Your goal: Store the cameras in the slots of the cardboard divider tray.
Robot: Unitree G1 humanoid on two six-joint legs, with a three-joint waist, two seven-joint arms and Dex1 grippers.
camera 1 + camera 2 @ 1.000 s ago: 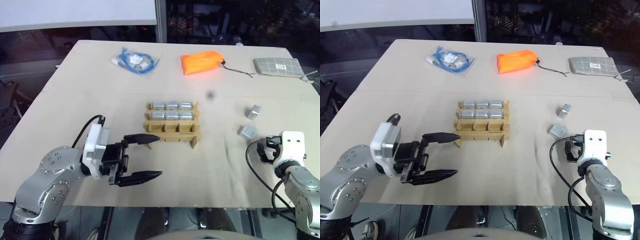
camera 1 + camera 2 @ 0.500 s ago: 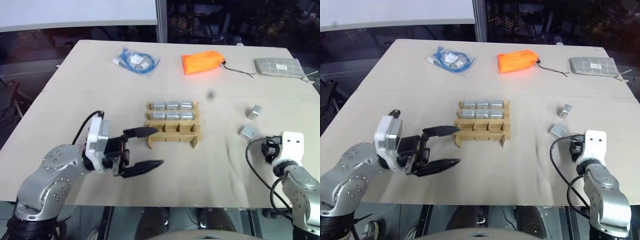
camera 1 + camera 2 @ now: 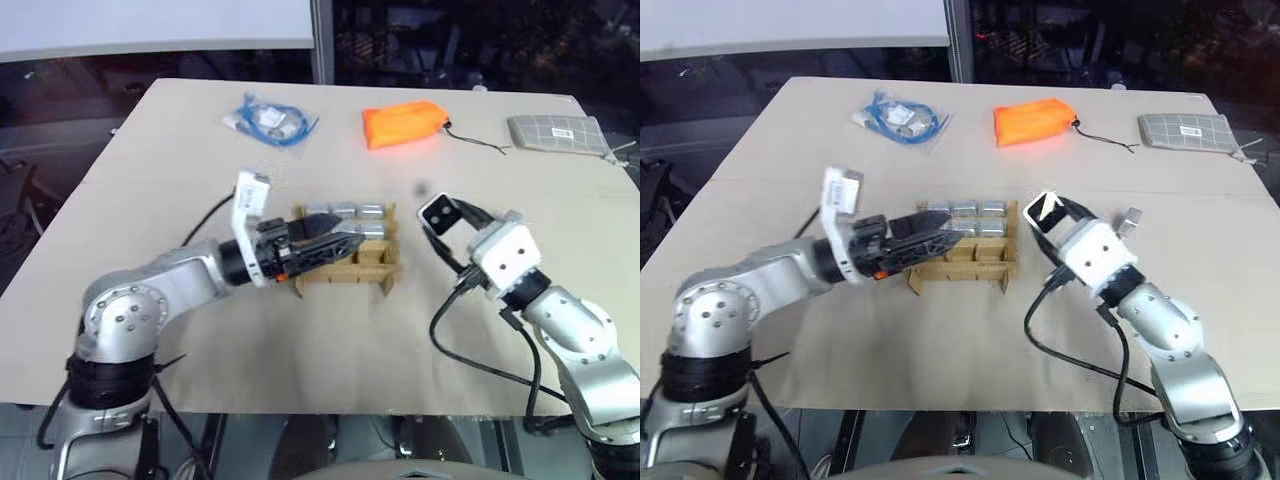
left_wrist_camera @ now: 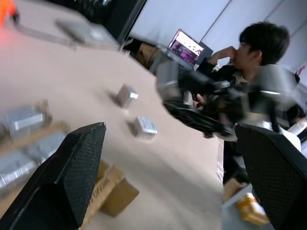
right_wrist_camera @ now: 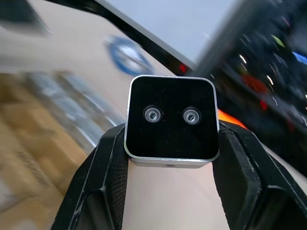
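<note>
The table [image 3: 120,200] carries everything. At its middle sits the tray [image 3: 345,268]: the two far rows each hold three cameras [image 3: 345,211], and the near row looks empty. One loose camera [image 3: 1130,219] lies on the table just beyond the right arm; the left wrist view shows two loose ones there, near each other.

The left gripper [image 3: 335,240] hovers over the tray's left side, jaws spread wide and holding nothing. The right gripper [image 5: 170,158] is raised just right of the tray, its fingers [image 5: 108,167] clamped on the sides of a held camera [image 3: 1044,208], black two-lens face toward the wrist.

Risks, as I judge them: the two arms are close together over the tray, so they could collide, or the left fingers could block the near slots. The held camera is pinched only by its edges; a hurried tilt might twist it loose. A misaligned descent could catch a cardboard strip and shove the light tray.

Along the far edge lie a blue cable bag [image 3: 270,120], an orange pouch [image 3: 403,125] and a grey checked pouch [image 3: 556,134], all well clear. A seated person [image 4: 254,48] is beyond the table.
</note>
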